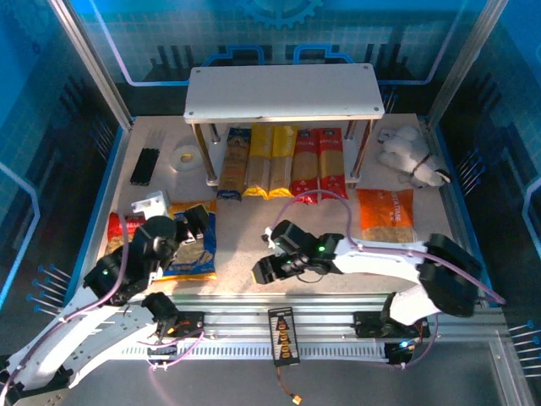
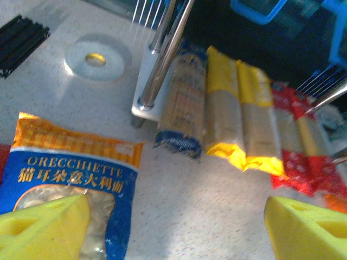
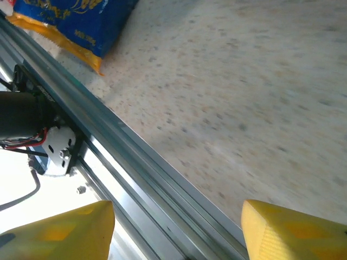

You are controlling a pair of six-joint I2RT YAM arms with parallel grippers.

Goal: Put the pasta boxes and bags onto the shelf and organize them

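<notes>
1. From above we see the shelf (image 1: 283, 93) at the worktop's far edge, five spaghetti packs (image 1: 283, 161) side by side beneath, the orange bag (image 1: 385, 216) towards the right edge
2. Our left wrist view reads ORECCHIETTE on the blue bag (image 2: 65, 173); the left gripper (image 2: 179, 227) hangs wide open over it, empty
3. The right gripper (image 3: 179, 227), parted and empty, hangs over the near edge

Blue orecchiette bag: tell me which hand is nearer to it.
Left. The left hand hovers open right over the blue orecchiette bag. The right hand is off to the bag's right, over bare table beside the front rail.
</notes>
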